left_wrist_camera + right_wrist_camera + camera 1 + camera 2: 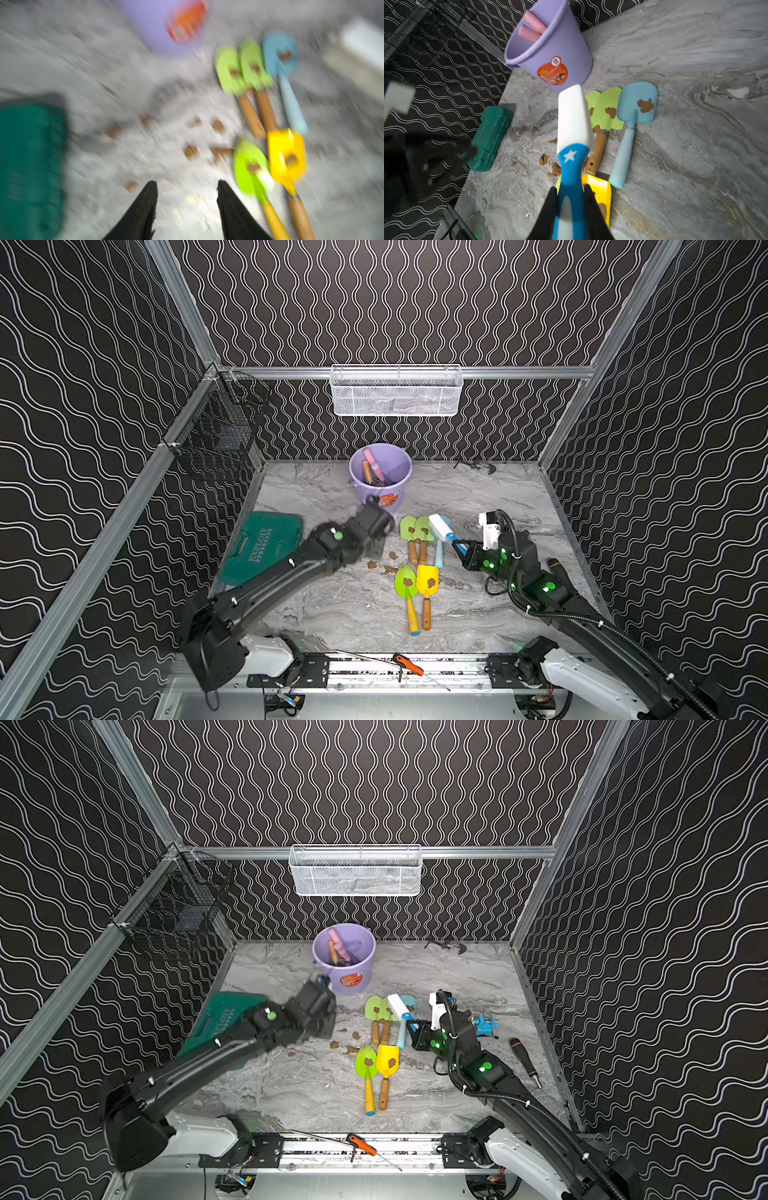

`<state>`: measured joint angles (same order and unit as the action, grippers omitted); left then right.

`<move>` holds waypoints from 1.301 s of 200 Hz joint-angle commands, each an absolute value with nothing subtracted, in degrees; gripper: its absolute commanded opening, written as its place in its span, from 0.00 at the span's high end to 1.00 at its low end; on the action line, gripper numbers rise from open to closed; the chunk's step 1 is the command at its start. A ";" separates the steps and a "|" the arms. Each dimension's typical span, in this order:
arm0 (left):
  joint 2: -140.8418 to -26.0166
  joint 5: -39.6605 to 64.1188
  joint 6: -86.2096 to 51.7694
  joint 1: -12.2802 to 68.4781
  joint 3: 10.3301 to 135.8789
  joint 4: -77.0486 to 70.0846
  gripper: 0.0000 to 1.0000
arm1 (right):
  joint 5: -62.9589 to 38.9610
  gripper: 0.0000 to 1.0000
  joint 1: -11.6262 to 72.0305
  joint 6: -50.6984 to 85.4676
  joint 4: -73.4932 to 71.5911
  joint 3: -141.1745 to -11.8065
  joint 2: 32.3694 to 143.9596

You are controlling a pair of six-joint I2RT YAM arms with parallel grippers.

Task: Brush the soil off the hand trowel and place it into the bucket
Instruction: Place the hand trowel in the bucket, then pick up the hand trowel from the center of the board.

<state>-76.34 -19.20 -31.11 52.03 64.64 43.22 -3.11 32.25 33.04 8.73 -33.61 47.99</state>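
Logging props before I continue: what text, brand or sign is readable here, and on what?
"EXPLOIT": lid of the green tool case.
White star, no words: blue handle of the brush.
Orange sticker on the purple bucket: print too small to read.
Nothing else legible.

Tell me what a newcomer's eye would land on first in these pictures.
The pointed lime trowel and yellow trowel lie side by side mid-table, each blade carrying a brown soil clump. Farther back stands the lavender bucket, a pink handle poking out. The right gripper is shut on a white-and-blue brush, close by the blue trowel.
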 commanded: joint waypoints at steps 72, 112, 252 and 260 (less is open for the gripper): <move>-83.41 -23.27 -56.64 81.88 57.48 39.90 0.38 | -2.94 1.00 32.34 36.32 12.57 -27.97 42.94; -89.51 -22.98 -55.88 81.94 60.18 40.46 0.37 | -3.09 1.00 32.34 36.49 12.26 -26.78 41.10; -97.46 -17.92 -52.92 75.96 56.84 36.04 0.46 | -4.02 1.00 32.34 36.36 10.82 -25.13 41.44; -96.81 -18.29 -53.35 75.99 55.92 36.31 0.47 | -4.13 1.00 32.34 36.41 10.49 -25.13 41.65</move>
